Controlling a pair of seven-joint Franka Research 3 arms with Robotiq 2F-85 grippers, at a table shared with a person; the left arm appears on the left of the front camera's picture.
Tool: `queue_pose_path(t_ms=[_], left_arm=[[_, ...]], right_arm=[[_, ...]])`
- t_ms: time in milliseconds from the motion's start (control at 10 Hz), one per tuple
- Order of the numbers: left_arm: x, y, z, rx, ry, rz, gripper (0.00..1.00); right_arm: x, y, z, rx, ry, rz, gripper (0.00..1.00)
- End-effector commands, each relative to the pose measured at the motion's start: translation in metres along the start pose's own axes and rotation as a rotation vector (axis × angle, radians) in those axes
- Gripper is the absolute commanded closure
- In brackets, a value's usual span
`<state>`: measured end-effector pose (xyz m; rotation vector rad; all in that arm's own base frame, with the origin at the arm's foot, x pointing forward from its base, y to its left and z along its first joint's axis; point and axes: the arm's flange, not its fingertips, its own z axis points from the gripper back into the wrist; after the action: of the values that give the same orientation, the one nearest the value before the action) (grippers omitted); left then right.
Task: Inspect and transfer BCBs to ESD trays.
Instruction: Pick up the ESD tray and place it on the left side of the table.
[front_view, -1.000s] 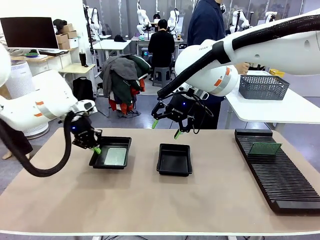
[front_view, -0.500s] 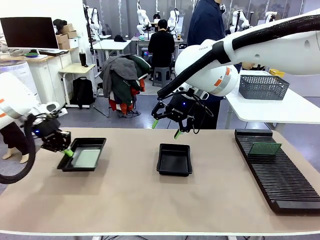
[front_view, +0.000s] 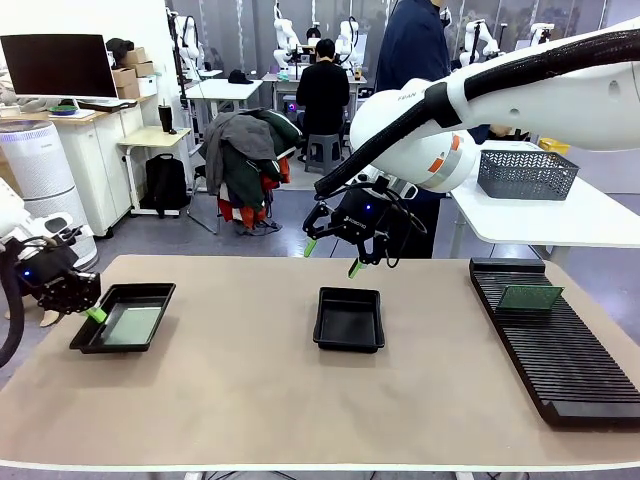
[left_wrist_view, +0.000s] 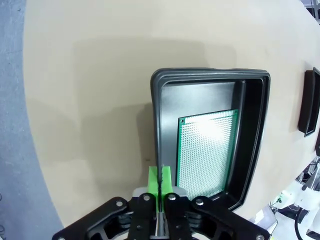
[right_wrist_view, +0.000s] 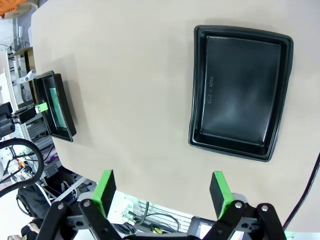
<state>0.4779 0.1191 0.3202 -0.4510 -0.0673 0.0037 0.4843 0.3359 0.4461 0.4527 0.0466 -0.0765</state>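
One board (front_view: 128, 325) lies flat in the left tray (front_view: 140, 288), whose rim the left hand (front_view: 95, 315) pinches, clenched, near the bench's (front_view: 250, 400) left edge. Right hand (front_view: 332, 257) hangs released above the bench, just behind the middle tray (front_view: 350, 292).

The first ESD tray (front_view: 135, 288) sits at the worktop's (front_view: 250, 400) left edge, a BCB (front_view: 128, 324) in it. The second ESD tray (front_view: 348, 320) sits mid-worktop. A slotted rack (front_view: 560, 350) lines the right edge, another BCB (front_view: 530, 297) upright near its far end.

Left fingers (front_view: 96, 315) dragged ESD tray (front_view: 140, 289) with BCB (front_view: 130, 323) leftward.
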Motion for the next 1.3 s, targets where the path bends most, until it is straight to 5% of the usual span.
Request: queue_pose_path(t_ms=[0, 1200], left_arm=[[0.003, 0.009, -0.002, 0.002, -0.019, -0.029, 0.97], [0.005, 0.01, -0.017, 0.027, -0.001, 0.0, 0.97]], right_arm=[[0.001, 0.001, 0.0, -0.02, -0.001, -0.009, 0.0], [0.001, 0.001, 0.0, -0.02, -0.001, -0.009, 0.0]])
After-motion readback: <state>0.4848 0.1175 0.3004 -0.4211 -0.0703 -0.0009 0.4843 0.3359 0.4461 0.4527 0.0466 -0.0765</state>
